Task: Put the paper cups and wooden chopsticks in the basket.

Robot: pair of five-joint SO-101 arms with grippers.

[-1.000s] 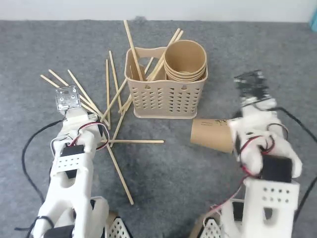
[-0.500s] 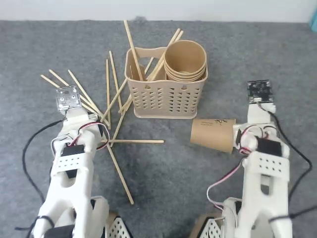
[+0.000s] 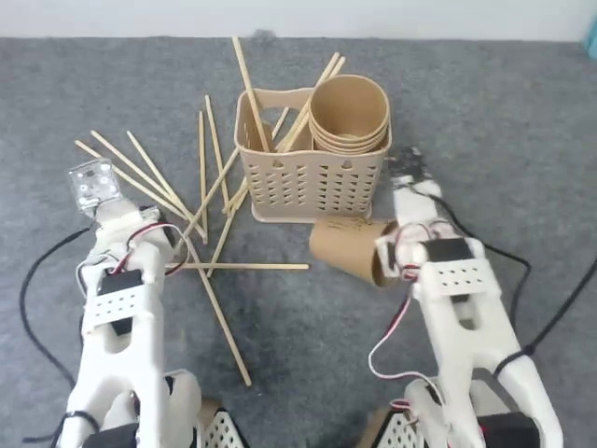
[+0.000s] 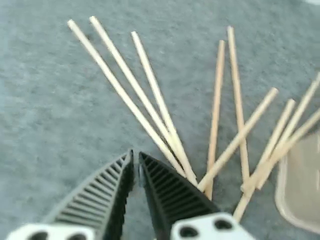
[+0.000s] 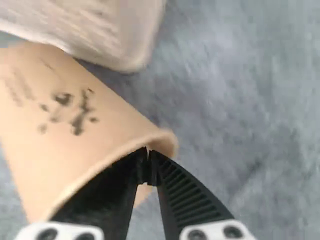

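right gripper (image 5: 148, 162) shut, empty, against the rim of the paper cup (image 3: 340, 247), lying on its side just beside the basket (image 3: 312, 182); that thin hold could slip or knock the basket. left gripper (image 4: 136, 167) closed, empty, above loose chopsticks (image 4: 165, 135).

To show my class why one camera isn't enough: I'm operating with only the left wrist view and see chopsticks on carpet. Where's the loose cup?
Observer: The cup lies on its side just in front of the basket.
Operator: Is it held?
Observer: No, the right fingers are shut and only touching its rim.
Operator: What's in the basket?
Observer: A stack of cups, plus a few chopsticks leaning upright.
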